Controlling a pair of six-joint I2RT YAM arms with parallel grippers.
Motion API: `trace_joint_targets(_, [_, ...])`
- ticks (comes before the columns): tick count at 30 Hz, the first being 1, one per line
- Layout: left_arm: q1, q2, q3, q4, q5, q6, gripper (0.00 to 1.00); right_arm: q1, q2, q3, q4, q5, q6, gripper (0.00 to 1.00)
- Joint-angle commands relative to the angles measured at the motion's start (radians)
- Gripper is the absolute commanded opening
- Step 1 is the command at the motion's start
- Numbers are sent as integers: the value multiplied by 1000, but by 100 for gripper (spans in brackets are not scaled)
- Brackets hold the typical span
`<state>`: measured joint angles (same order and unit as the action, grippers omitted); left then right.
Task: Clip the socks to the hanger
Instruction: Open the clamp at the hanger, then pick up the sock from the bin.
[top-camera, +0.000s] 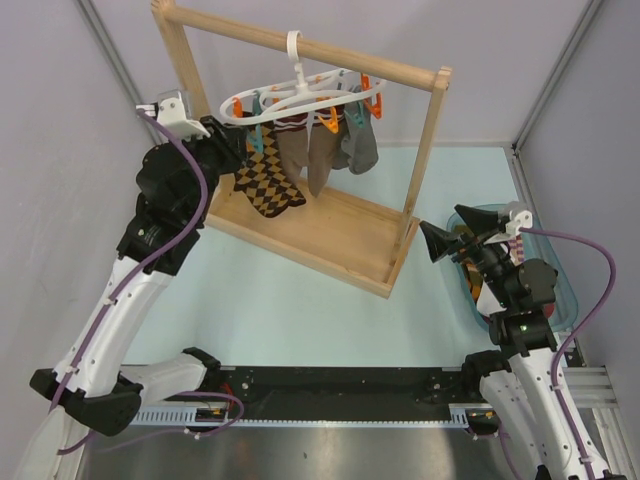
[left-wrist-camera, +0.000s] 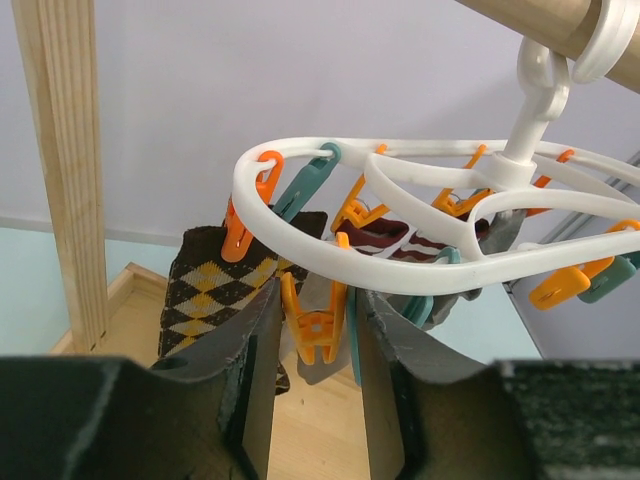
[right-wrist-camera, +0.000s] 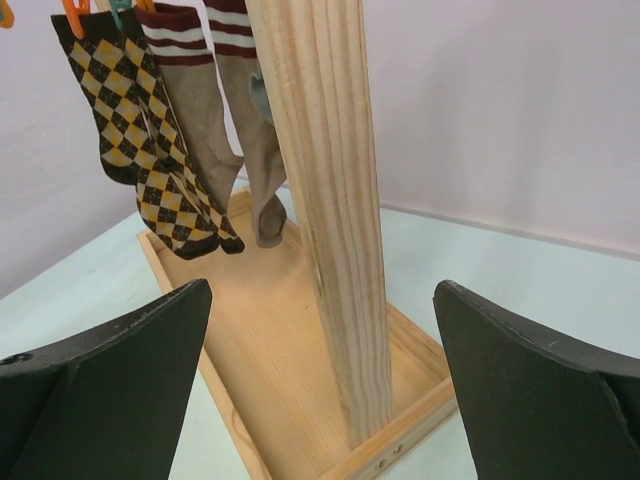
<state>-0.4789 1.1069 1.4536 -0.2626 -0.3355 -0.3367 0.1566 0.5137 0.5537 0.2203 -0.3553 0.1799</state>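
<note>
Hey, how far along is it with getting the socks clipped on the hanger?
Done: the argyle sock, tan striped socks and grey sock hang clipped from the hanger. In hand: the left gripper brackets an empty orange clip; neither gripper holds a sock. The right gripper stands open near the teal bin. Left: striped fabric there, several free clips.

The white plastic looped hanger carries orange clips and teal clips. The long argyle sock is dark brown with yellow diamonds. The tan socks have maroon-and-white striped cuffs, and the short fabric sock is plain grey.
</note>
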Motion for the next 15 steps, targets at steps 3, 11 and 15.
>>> trace_joint_targets(3, [6, -39, -32, 26, 23, 30, 26, -6, -24, 9, -58, 12, 15, 99])
trace_joint_targets(11, [6, -44, -16, -6, -10, 103, 15, -6, -21, 87, -358, 300, 49, 100])
trace_joint_targets(15, [6, -48, -4, -39, -17, 136, 10, -8, 6, 136, -498, 459, 56, 100])
